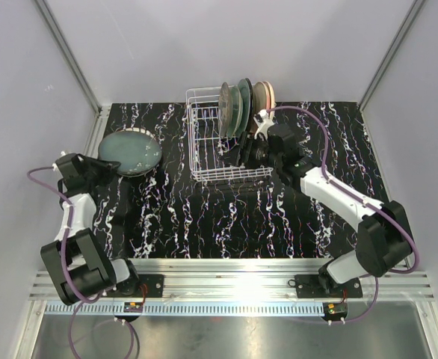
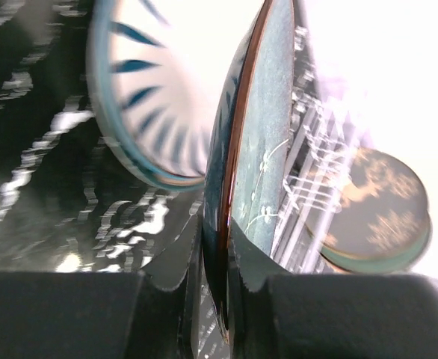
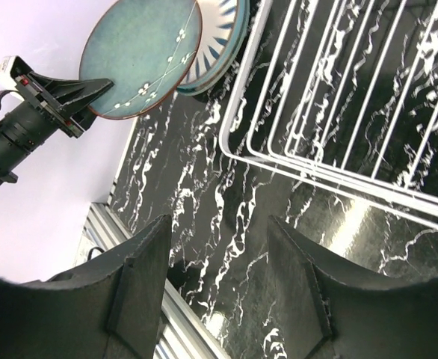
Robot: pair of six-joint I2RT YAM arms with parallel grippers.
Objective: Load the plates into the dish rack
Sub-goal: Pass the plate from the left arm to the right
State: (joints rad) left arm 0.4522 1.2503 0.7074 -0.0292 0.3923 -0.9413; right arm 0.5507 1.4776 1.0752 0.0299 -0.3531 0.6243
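Black marbled worktop. My left hand pinches the teal plate by its rim, left of the dish rack. Right hand spread wide, empty, just right of the rack; other plates stand upright in it.

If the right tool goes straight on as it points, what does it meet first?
Most likely the table, by the corner of the dish rack. The open right tool points down there. Depth is unclear; it might graze the rack.
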